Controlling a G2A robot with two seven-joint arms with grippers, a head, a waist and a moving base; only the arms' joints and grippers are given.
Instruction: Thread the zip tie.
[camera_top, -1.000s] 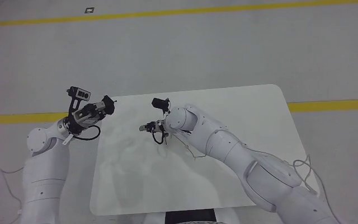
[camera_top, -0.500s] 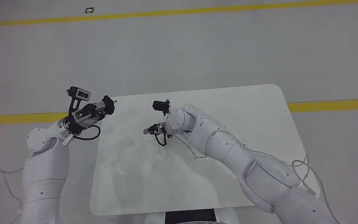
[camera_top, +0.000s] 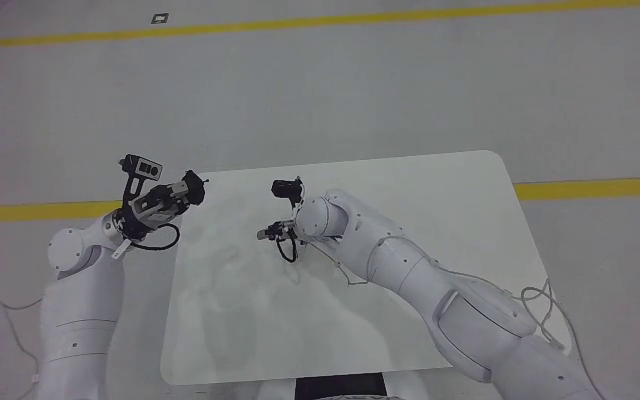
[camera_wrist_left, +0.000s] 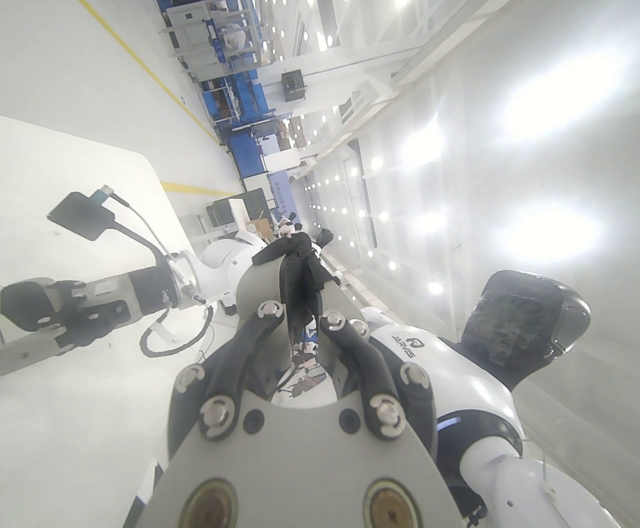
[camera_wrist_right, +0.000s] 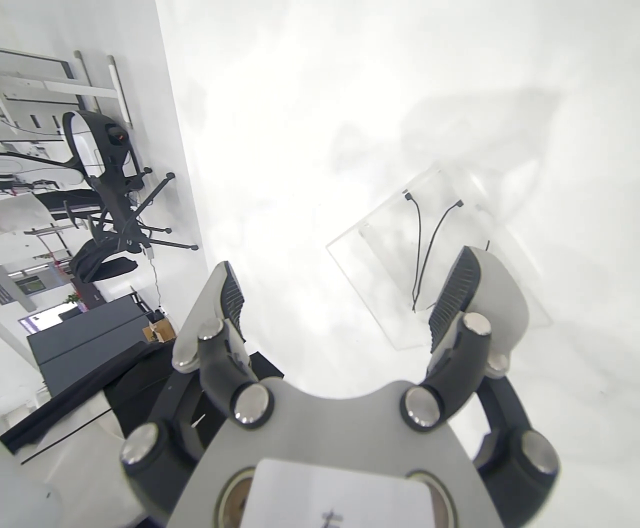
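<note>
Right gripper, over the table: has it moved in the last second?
Yes. In the top view the right gripper has shifted a little over the table.

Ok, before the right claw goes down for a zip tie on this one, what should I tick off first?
1. Right claw open: ok.
2. Two zip ties lying on the clear tray: ok.
3. One tie centred between the fingers: not ok, both sit off beside one finger.
4. Ties separate enough for a single pick: not ok, their tails appear to meet.
5. Left claw shut: ok. Whether the black bit at its tip is a tie: cannot tell.
</note>
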